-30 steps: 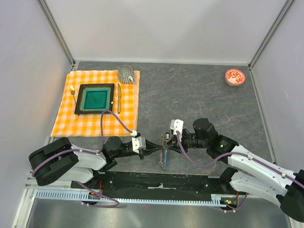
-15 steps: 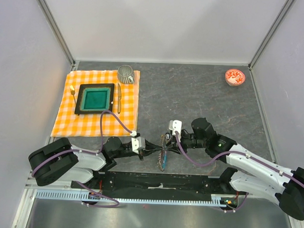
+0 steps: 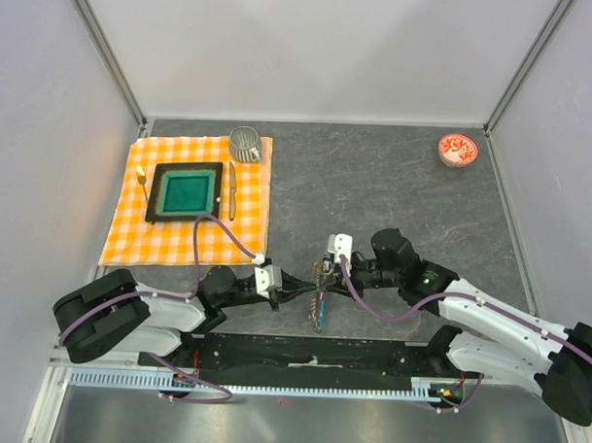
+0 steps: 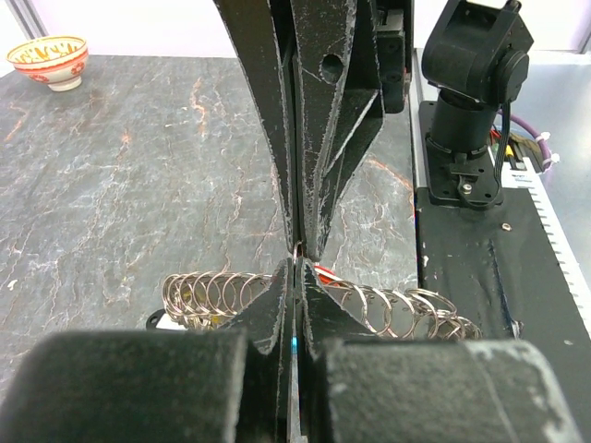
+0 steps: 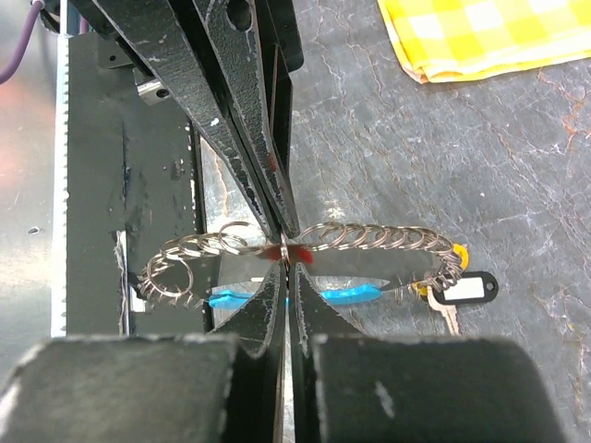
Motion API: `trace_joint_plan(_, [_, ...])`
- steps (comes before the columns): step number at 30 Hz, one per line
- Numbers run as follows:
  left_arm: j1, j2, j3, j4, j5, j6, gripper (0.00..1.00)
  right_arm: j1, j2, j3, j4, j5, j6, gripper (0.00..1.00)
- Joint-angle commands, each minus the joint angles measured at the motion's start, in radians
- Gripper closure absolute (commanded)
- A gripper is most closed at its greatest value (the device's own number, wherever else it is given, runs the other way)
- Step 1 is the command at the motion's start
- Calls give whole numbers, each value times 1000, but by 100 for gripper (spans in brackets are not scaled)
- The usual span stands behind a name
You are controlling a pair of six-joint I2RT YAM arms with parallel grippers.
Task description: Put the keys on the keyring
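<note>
Silvery rings of the keyring (image 5: 369,236) hang strung out in the air above the grey table (image 3: 394,186), near its front edge and midway between the two arms. Over the last second we see almost nothing shift. The right arm has crept a shade leftward and nearer, the left has barely stirred, and the chain lies where it did. We judge that fine threading is under way, with no key newly seated.

The keyring's long axis runs near to far, square across the line on which the grippers meet. Its blue tag (image 5: 351,293) lies toward the near end, and a tagged key (image 5: 464,288) sits at the far end.

The left gripper (image 4: 295,273) and the right gripper (image 5: 288,269) meet tip to tip at mid-chain. Each has its fingers pressed together on a ring there. A red scrap (image 5: 275,250), likely a key head, sits at that pinch. We cannot tell which gripper holds it.
</note>
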Motion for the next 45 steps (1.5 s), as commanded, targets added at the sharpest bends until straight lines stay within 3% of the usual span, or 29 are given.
trace_joint_plan(1, [-2,-34,-3,249,-7,-15,98,-2,-16,12,6,3,-12,100])
trace_joint_plan(3, [-2,-47,3,216,-4,-9,98,-2,-22,32,-21,15,-18,100])
trace_joint_plan(10, [-2,-182,92,-198,1,92,64,-3,-31,121,-190,73,-81,100])
trace_joint_plan(17, [-3,-228,178,-435,53,146,49,8,-7,206,-318,129,-170,100])
trace_joint_plan(30, [-3,-131,263,-505,121,149,48,57,21,270,-393,159,-250,100])
trace_joint_plan(45, [-5,-36,330,-573,173,132,70,75,1,261,-384,167,-256,100])
